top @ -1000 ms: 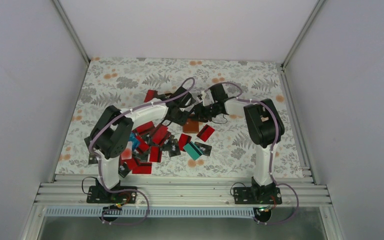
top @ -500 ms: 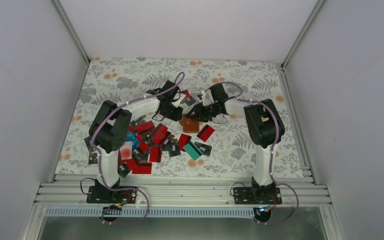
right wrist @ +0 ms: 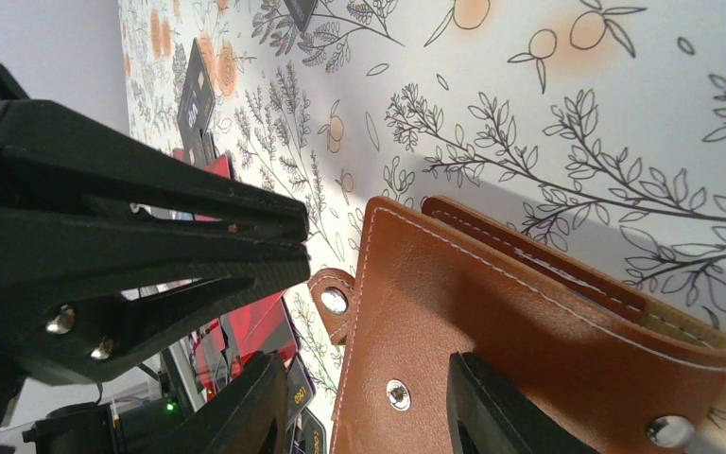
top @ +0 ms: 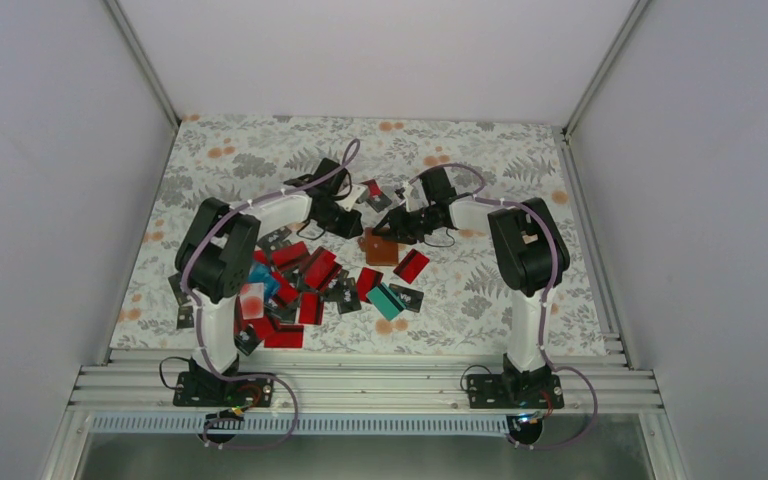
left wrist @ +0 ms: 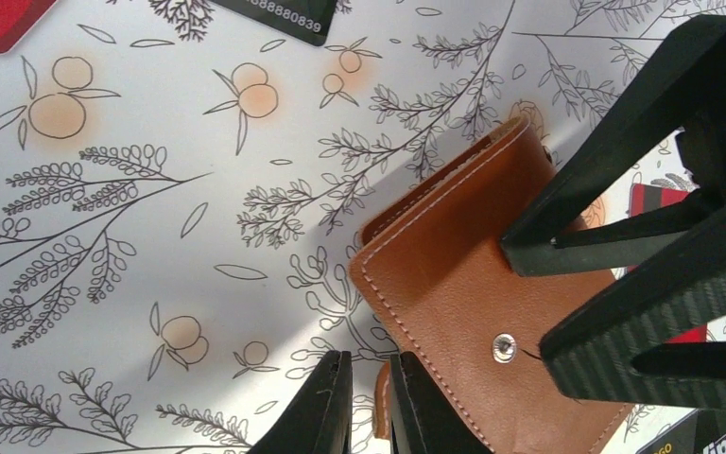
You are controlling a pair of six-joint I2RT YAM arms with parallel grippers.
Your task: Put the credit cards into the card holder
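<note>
Your right gripper (left wrist: 529, 303) stood half open, both fingertips (left wrist: 553, 236) on the card holder (left wrist: 435, 284), your left gripper (left wrist: 371, 359) sat nearly shut beside its snap tab (right wrist: 333, 298), grip unclear

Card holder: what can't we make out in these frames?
Card holder pockets: both wrist views show only its leather outside.
Left gripper: in the left wrist view a brown tab shows in its gap, but the bottom edge cuts off any grip.
Right gripper: it covers the top edge of the holder in the top view.
Credit cards: print too small in the top view.
</note>
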